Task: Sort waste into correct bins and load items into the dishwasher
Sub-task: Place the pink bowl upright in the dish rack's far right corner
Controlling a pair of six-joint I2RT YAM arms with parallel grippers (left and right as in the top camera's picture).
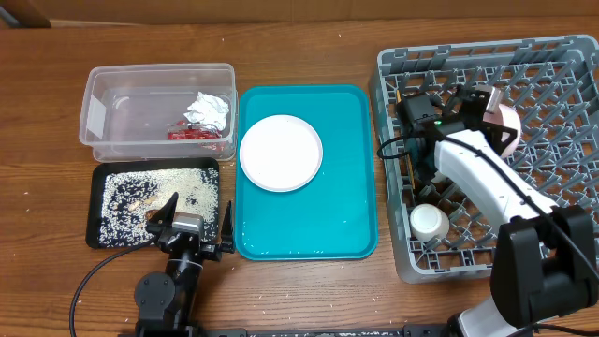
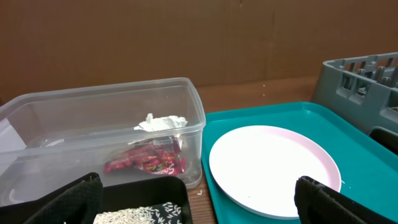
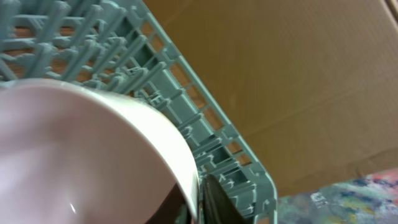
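On the wooden table (image 1: 309, 281), upper right, a pink plate (image 1: 508, 122) is pinched in the grey rack (image 1: 562, 84) by the right end effector (image 1: 484, 105); the left end effector (image 1: 197, 217) is spread.

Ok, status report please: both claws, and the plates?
Left claw open, empty, by black tray. Right claw shut on pink plate, over the rack. White plate on teal tray. Nothing in the way.

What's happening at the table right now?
The right claw holds the pink plate inside the grey dish rack, where a white cup sits. The left claw hangs open near the black tray of food scraps. Tissue and wrapper lie in the clear tub; the white plate waits on the teal tray.
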